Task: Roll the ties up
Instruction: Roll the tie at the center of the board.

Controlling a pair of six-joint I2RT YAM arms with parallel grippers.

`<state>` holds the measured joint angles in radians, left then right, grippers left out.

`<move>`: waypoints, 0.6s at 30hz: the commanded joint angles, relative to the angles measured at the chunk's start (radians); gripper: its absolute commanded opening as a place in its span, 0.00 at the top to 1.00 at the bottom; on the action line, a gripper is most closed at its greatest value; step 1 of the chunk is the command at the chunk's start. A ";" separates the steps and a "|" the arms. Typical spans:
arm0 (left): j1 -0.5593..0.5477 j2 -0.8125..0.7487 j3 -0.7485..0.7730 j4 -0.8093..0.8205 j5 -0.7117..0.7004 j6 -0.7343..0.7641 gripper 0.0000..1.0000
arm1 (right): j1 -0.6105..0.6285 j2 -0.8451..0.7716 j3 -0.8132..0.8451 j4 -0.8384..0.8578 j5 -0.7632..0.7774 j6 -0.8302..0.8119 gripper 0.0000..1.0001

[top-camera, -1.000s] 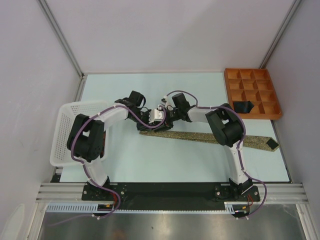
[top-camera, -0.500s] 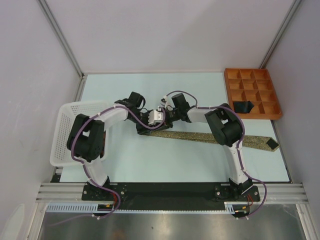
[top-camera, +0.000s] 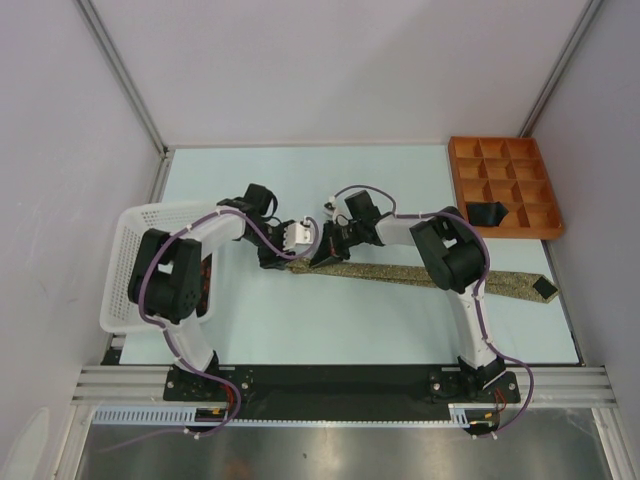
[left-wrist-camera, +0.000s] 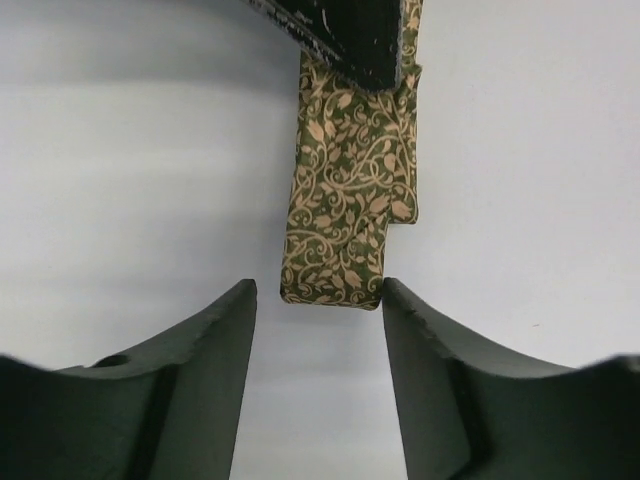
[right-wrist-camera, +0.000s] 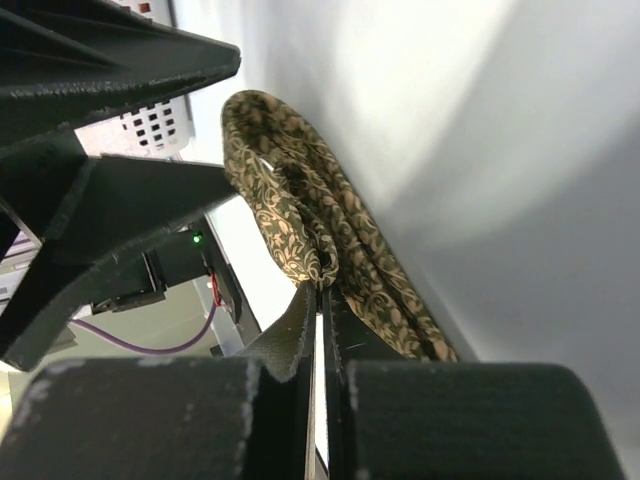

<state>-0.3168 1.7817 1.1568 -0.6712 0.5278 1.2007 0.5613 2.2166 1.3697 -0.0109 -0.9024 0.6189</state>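
One of the two ties looks done: the black tie [top-camera: 488,213] sits as a dark bundle in a compartment of the tray [top-camera: 456,185]. Whether it is neatly rolled cannot be told from above.

The olive tie [top-camera: 420,275] is barely begun. Only its narrow end, near the middle of the desk [top-camera: 400,180], is turned over on itself. The rest lies flat, running right to the wide tip with its dark lining near the desk's right edge. By my reckoning nearly the whole length has yet to be rolled.

Up close the cloth is olive green with a tan pattern of leaves and vines. The turned end is a flattish fold, not a round coil, and its layers sit slightly out of line.

The right tool [right-wrist-camera: 320,300] is clamped on the fold's layers. The left tool [left-wrist-camera: 318,290] is spread wide, with the folded end just ahead of its fingers and untouched.
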 commanded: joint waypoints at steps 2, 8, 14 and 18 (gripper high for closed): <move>-0.005 0.015 0.014 -0.051 0.003 0.069 0.52 | -0.005 0.003 -0.008 -0.032 0.003 -0.039 1.00; -0.050 -0.018 0.056 -0.093 0.061 0.033 0.67 | -0.005 0.000 -0.006 -0.023 -0.003 -0.031 1.00; -0.105 0.011 0.106 -0.091 0.118 -0.049 0.70 | -0.003 -0.009 -0.011 -0.044 0.013 -0.045 0.98; -0.139 0.048 0.139 -0.053 0.158 -0.133 0.69 | -0.003 -0.014 -0.008 -0.043 0.016 -0.039 0.98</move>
<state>-0.4248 1.8000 1.2396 -0.7490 0.5819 1.1561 0.5587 2.2166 1.3609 -0.0540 -0.8940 0.5972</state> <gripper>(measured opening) 0.307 0.022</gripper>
